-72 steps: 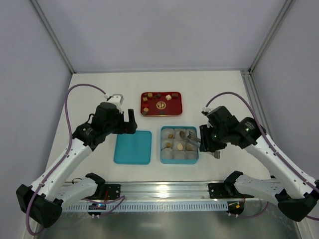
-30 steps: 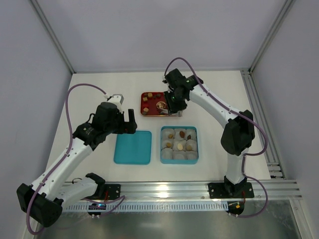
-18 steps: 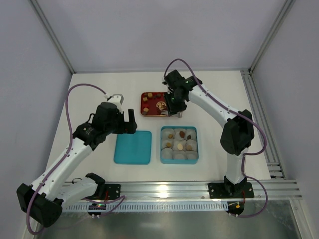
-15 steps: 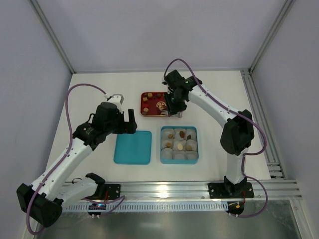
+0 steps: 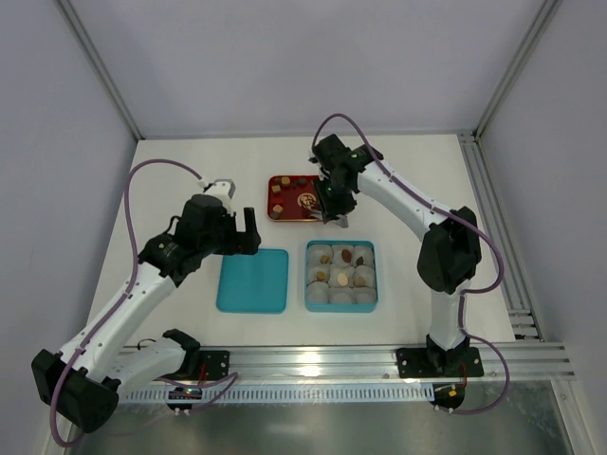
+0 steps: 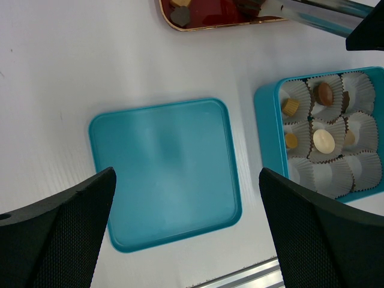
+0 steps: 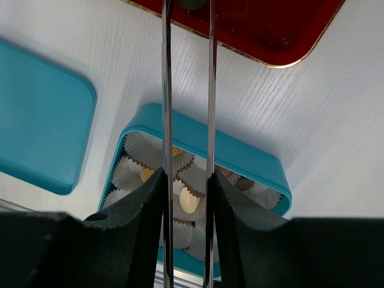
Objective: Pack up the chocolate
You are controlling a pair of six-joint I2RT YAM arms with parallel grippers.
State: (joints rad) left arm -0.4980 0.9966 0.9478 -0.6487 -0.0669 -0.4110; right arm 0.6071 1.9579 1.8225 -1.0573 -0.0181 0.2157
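Table (image 5: pixel 190 171): white; every item you see listed below stands on it.
Tray (image 5: pixel 292 196) (image 6: pixel 222 12) (image 7: pixel 270 30): red with a gold rim, at the far middle of the table. A round emblem (image 5: pixel 306 200) sits at its centre.
Box (image 5: pixel 308 275) (image 6: pixel 267 138) (image 7: pixel 240 153): teal and open, just on your side of the tray, below its right half.
Lid (image 5: pixel 252 280) (image 6: pixel 168 174) (image 7: pixel 36 114): teal, flat and square, lying just left of the box and not touching it.
Cups (image 6: pixel 327 177): white crinkled paper, nine of them in three rows, filling the box.
Chocolate (image 5: pixel 278 207) (image 6: pixel 180 13), on tray: brown and tan pieces lie loose in the left half and along the far edge.
Chocolate, in box: you find pieces in cups of the far and middle rows. One is tan (image 6: pixel 291 107), one brown (image 6: pixel 325 93), one pale and round (image 6: pixel 324 140).
Left gripper (image 5: pixel 248 232) (image 6: pixel 186 180): released, with its fingers (image 6: pixel 60 234) spread wide. It hangs above the lid and touches nothing.
Right gripper (image 5: pixel 332 210) (image 7: pixel 187 5): stretched out over the right half of the tray. Its two thin fingers (image 7: pixel 165 90) run parallel and close together.
Dark piece (image 7: pixel 193 3): sits between the right gripper's tips, at the very top edge of your right wrist view. You cannot tell whether the tips clamp it.
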